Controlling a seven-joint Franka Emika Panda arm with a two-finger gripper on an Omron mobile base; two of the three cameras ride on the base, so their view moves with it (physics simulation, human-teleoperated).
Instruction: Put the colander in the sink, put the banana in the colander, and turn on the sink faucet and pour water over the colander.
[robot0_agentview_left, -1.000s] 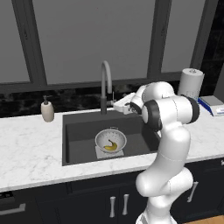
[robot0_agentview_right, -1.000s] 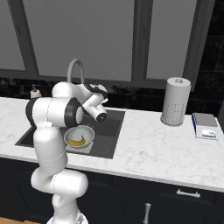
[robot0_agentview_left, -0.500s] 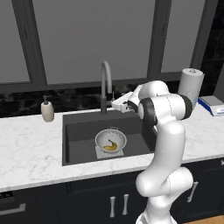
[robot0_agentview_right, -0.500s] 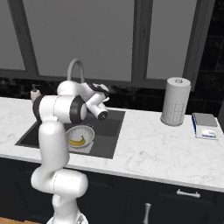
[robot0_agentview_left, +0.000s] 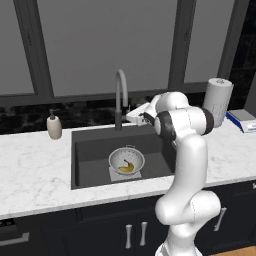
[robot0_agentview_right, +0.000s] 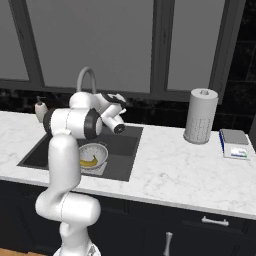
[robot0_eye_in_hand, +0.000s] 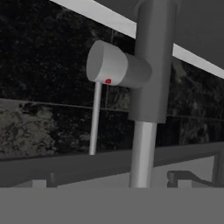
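Near edge: white marble counter (robot0_agentview_left: 35, 175), with the sink (robot0_agentview_left: 92, 150) sunk into it. Colander (robot0_agentview_left: 126, 161) sits on the lighter patch at the basin floor, upright; banana (robot0_agentview_left: 127, 167) lies inside it (same pair seen from the other side, colander (robot0_agentview_right: 93, 155), banana (robot0_agentview_right: 88, 162)). First two steps look done.

Mid: arm reaches over the right side of the basin, gripper (robot0_agentview_left: 131, 116) close beside the stem of the sink faucet (robot0_agentview_left: 120, 95). Fingers spread fully apart, holding nothing. No water falling from the spout.

Hand view: faucet body (robot0_eye_in_hand: 148, 65) fills the centre, side lever's barrel (robot0_eye_in_hand: 116, 65) sticking out to one side with a thin rod hanging from it; the camera is very close.

Far: soap dispenser (robot0_agentview_left: 54, 125) left of the sink, paper towel roll (robot0_agentview_left: 217, 102) to the right, dark windows behind.

Judgement: step in hand is turning on the tap. Next move likely calls for a finger set against the lever, then a push to swing it, spout kept over the colander.
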